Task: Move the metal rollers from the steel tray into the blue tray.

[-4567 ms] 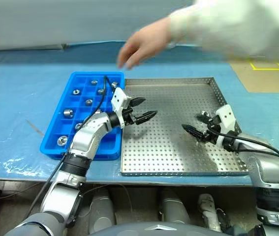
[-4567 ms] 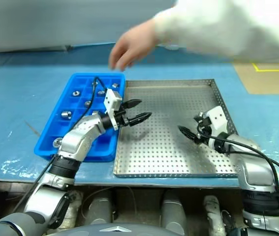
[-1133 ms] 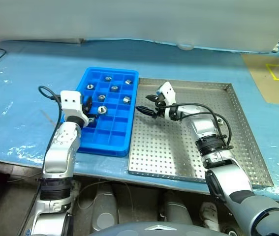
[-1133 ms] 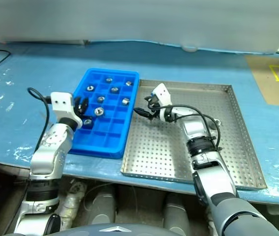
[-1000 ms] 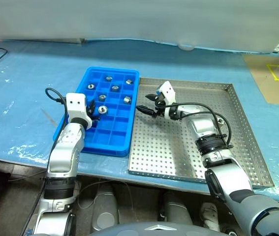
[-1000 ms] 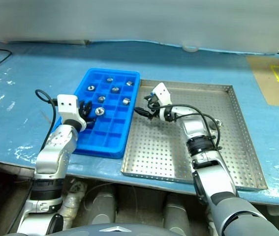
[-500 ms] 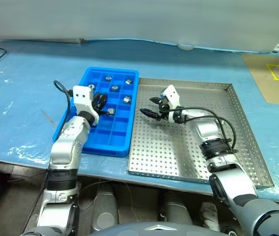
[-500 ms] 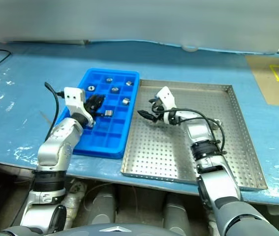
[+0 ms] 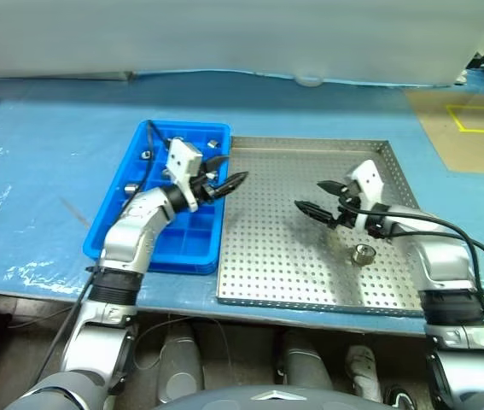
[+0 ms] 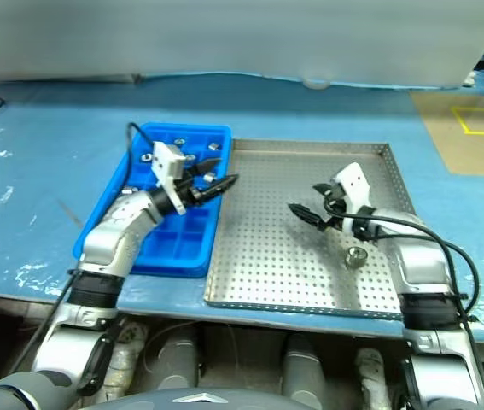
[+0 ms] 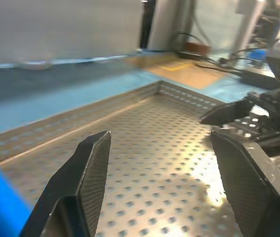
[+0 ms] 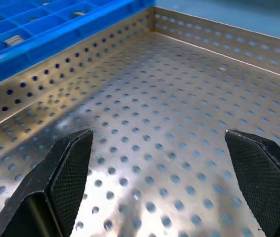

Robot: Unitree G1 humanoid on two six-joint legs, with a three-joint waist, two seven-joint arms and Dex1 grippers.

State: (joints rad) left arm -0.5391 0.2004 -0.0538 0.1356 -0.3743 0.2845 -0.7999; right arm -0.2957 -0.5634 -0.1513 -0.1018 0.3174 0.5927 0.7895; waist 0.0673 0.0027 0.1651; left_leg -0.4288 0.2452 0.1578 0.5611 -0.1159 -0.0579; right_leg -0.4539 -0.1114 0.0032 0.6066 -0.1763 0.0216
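You had the large perforated steel tray [image 9: 293,265] floor mostly bare; one small silver metal roller [image 9: 362,253] lay under the right hand [image 9: 318,198].

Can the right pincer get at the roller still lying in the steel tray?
Probably yes: the right pincer hangs open just beside that roller on the steel tray, with nothing between them.

Silver-grey jointed arms carry white wrist blocks, looping black cables and a black two-fingered pincer [image 9: 222,182] each.

Table [image 9: 45,128] under pale blue sheet; blue tray [image 9: 105,235] and steel tray [image 9: 310,295] side by side, touching.
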